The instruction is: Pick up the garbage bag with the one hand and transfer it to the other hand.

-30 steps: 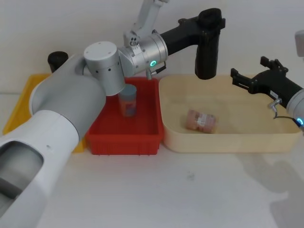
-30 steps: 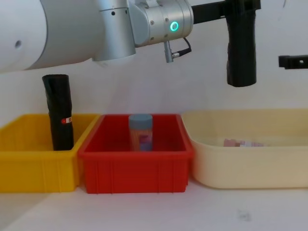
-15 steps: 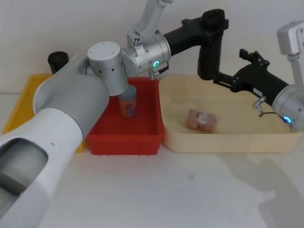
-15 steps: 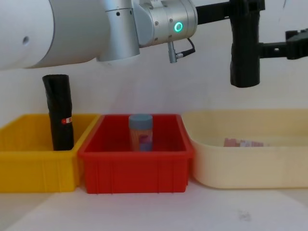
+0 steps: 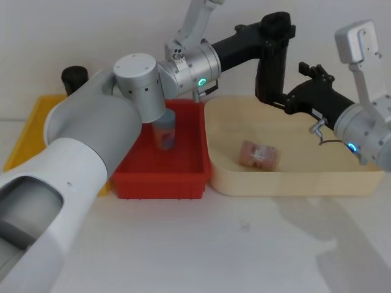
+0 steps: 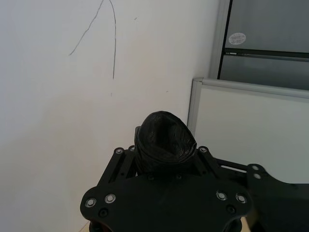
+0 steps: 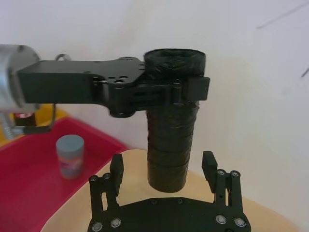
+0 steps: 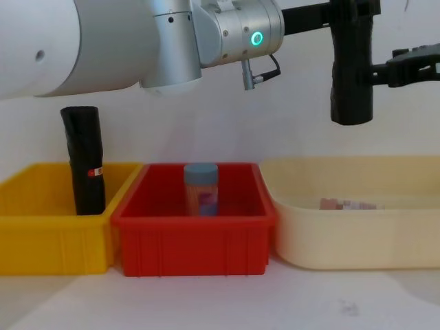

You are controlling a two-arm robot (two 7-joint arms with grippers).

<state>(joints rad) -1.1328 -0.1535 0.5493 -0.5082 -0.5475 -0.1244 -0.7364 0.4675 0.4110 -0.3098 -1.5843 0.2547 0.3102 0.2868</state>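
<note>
The left gripper [image 5: 273, 32] was clamped on the upper end of the garbage bag [image 5: 269, 76], holding it upright in the air above the cream tray [image 5: 293, 183]. The right gripper [image 7: 162, 166], fingers spread, flanked the bag's lower end, a gap on either side.

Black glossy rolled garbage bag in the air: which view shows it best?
Right wrist view: the black glossy rolled garbage bag hangs upright, left gripper shut near its top, right gripper jaws open flanking its lower end. Head and chest show it side-on; left wrist, its top end.
</note>
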